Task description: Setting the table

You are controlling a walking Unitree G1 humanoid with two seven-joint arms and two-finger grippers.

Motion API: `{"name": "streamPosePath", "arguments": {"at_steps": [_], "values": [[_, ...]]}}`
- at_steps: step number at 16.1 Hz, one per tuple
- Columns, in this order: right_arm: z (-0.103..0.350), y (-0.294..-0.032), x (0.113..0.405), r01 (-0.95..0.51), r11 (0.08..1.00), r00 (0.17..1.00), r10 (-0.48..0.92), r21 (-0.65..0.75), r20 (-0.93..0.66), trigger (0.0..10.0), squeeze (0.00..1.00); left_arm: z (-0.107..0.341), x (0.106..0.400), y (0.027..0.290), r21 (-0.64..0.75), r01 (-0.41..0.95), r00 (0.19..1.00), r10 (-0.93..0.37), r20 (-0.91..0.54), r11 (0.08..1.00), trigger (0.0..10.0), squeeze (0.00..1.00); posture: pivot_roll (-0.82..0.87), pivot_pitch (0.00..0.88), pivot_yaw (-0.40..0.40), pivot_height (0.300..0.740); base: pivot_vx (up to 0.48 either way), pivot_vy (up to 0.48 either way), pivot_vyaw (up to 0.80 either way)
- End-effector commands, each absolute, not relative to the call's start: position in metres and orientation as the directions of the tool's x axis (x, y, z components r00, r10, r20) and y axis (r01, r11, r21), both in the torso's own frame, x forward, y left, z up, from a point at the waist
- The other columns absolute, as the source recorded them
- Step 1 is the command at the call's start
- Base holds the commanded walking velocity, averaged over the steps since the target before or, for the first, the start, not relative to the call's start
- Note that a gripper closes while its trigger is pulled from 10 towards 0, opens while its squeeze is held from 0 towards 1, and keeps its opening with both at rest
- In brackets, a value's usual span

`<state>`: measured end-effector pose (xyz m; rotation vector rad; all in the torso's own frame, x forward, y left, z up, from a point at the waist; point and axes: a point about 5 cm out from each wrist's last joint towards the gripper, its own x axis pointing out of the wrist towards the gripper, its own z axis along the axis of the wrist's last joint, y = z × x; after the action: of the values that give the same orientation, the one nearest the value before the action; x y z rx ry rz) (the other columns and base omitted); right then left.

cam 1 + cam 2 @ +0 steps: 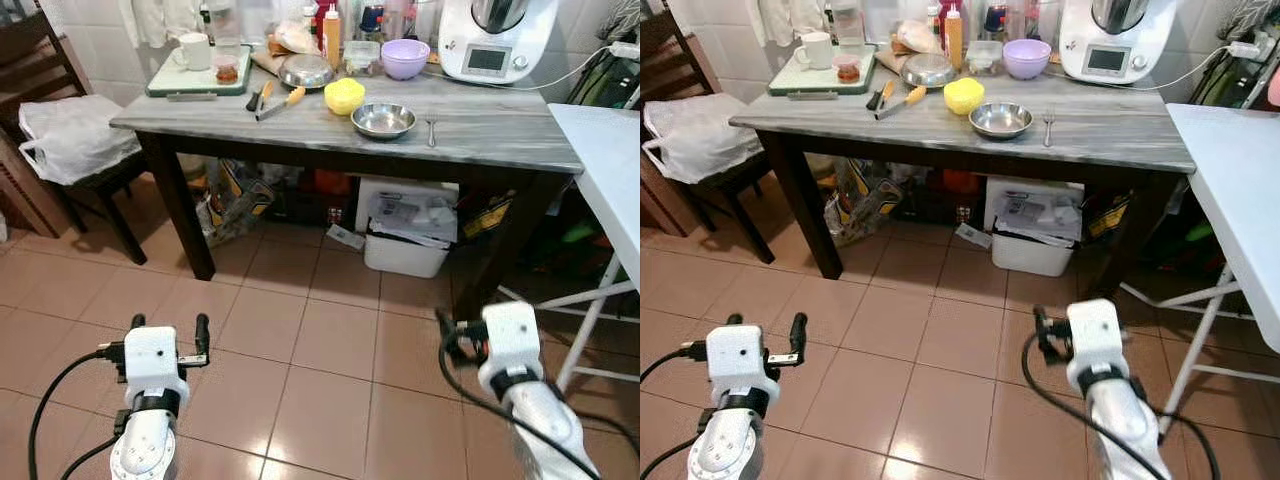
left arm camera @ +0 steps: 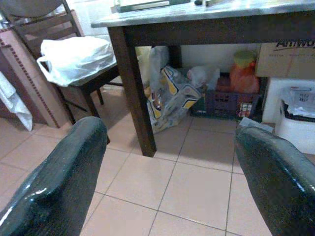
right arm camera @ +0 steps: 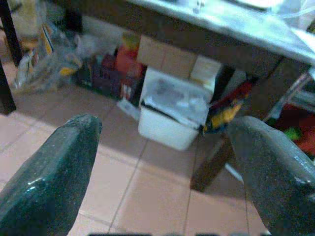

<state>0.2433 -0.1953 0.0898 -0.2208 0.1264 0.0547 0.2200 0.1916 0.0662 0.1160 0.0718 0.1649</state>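
A grey marble-topped table (image 1: 500, 125) stands ahead. On it sit a steel bowl (image 1: 383, 120), a yellow bowl (image 1: 344, 95), a fork (image 1: 431, 131), a knife with an orange handle (image 1: 281, 102), a purple bowl (image 1: 405, 58) and a steel lid (image 1: 306, 71). A white mug (image 1: 194, 50) and a small glass (image 1: 227, 68) rest on a green tray (image 1: 165, 82). My left gripper (image 1: 169, 333) is held over the floor tiles, open and empty. At the right, my right gripper (image 1: 446, 330) is open too, with its fingers (image 3: 59, 167) spread wide.
A kitchen machine (image 1: 487, 38) and bottles line the table's back. A dark chair with a white bag (image 1: 68, 135) stands left. A white folding table (image 1: 612, 170) is close on the right. Under the table are a white bin (image 1: 408, 235), bags and boxes.
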Motion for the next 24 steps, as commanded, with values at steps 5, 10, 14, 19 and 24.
{"name": "streamPosePath", "arguments": {"at_steps": [5,10,14,19,24], "values": [[0.089,-0.194,0.247,-0.063,0.975,0.991,0.036,-0.215,-0.129,10.0,0.00,0.068,0.225,0.186,0.122,-0.133,0.988,0.141,-0.063,0.984,10.0,0.00,-0.25,0.000,0.027,0.740,0.000,0.000,0.00],[0.088,-0.191,0.253,-0.070,0.974,0.991,0.043,-0.217,-0.127,10.0,0.00,0.071,0.228,0.185,0.131,-0.124,0.990,0.131,-0.051,0.984,10.0,0.00,-0.24,0.000,0.030,0.740,0.000,0.000,0.00],[0.088,-0.191,0.253,-0.074,0.974,0.991,0.047,-0.213,-0.129,10.0,0.00,0.073,0.230,0.179,0.146,-0.083,0.995,0.089,-0.038,0.986,10.0,0.00,-0.24,0.000,0.033,0.740,0.000,0.000,0.00],[0.089,-0.192,0.256,-0.072,0.973,0.991,0.046,-0.217,-0.124,10.0,0.00,0.074,0.232,0.175,0.128,-0.044,0.998,0.049,-0.035,0.991,10.0,0.00,-0.25,0.000,0.031,0.740,0.000,-0.127,0.00],[0.090,-0.190,0.258,-0.081,0.972,0.991,0.055,-0.221,-0.122,10.0,0.00,0.072,0.230,0.174,0.121,-0.037,0.998,0.042,-0.039,0.992,10.0,0.00,-0.24,0.000,0.025,0.740,0.000,-0.365,0.00]]}}
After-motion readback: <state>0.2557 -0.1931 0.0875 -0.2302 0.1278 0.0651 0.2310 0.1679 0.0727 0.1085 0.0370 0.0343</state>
